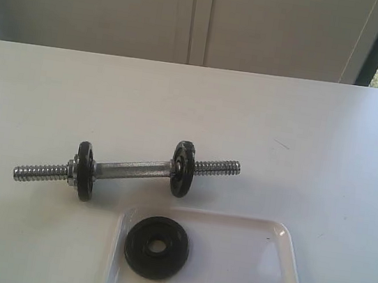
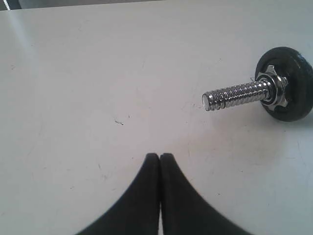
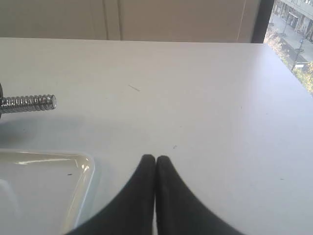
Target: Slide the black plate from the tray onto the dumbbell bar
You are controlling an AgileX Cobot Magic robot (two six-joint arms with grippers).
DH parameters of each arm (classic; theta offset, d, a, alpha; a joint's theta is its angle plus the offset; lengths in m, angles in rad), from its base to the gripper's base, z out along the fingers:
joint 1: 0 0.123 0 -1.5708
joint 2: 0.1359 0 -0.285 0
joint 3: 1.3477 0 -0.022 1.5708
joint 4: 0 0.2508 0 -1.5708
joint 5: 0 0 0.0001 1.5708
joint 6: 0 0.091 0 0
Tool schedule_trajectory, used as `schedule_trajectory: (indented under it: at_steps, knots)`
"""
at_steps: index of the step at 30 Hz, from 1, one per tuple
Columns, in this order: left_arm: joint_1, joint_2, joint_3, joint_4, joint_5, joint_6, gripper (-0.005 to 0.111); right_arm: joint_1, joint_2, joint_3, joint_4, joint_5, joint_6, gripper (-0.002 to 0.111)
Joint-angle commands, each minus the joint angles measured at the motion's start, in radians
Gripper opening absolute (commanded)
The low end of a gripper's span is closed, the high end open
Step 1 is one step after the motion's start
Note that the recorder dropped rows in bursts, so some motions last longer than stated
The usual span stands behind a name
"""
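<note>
A white table (image 1: 55, 94) runs to a pale wall (image 1: 89, 1); my left claw (image 2: 160, 155) and right claw (image 3: 155, 157) hover pressed together.

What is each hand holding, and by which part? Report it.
Nothing. The left hand and right hand are both shut, empty; the black plate lies in the tray.

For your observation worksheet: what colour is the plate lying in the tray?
The plate is matte black. The exterior view shows it best.
</note>
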Motion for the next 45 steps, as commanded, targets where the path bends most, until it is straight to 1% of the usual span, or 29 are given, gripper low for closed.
schedule_trajectory:
  at_steps: [1, 19, 24, 33, 36, 38, 39, 41, 42, 43, 44, 45]
  knots:
    - [0.000, -0.004, 0.003, -0.011, -0.003, -0.010, 0.000, -0.009, -0.005, 0.005, 0.004, -0.003, 0.001, 0.000]
    - [0.000, -0.004, 0.003, -0.011, -0.003, -0.010, 0.000, -0.007, -0.005, 0.005, 0.004, -0.003, 0.001, 0.000]
    - [0.000, -0.004, 0.003, -0.011, -0.003, -0.010, 0.000, 0.012, -0.005, 0.005, 0.004, -0.003, 0.001, 0.000]
    - [0.000, -0.004, 0.003, -0.011, -0.003, -0.010, 0.000, 0.014, -0.005, 0.005, 0.004, -0.003, 0.001, 0.000]
    - [0.000, -0.004, 0.003, -0.011, -0.028, -0.010, 0.000, 0.014, -0.005, 0.005, 0.004, -0.003, 0.001, 0.000]
    - [0.000, -0.004, 0.003, -0.011, -0.067, -0.010, 0.000, 0.014, -0.005, 0.005, 0.004, -0.003, 0.001, 0.000]
    - [0.000, -0.004, 0.003, -0.011, -0.126, -0.010, 0.000, 0.014, -0.005, 0.005, 0.004, -0.003, 0.001, 0.000]
    - [0.000, -0.004, 0.003, -0.014, -0.278, -0.029, 0.000, 0.014, -0.005, 0.005, 0.004, -0.003, 0.001, 0.000]
    - [0.000, -0.004, 0.003, -0.030, -0.419, -0.106, 0.000, 0.014, -0.005, 0.005, 0.004, -0.003, 0.001, 0.000]
    - [0.000, -0.004, 0.003, -0.030, -0.482, -0.153, 0.000, 0.014, -0.005, 0.005, 0.004, -0.003, 0.001, 0.000]
    - [0.000, -0.004, 0.003, -0.030, -0.592, -0.207, 0.000, 0.014, -0.005, 0.005, 0.004, -0.003, 0.001, 0.000]
    - [0.000, -0.004, 0.003, -0.030, -0.646, -0.234, 0.000, 0.014, -0.005, 0.005, 0.004, -0.003, 0.001, 0.000]
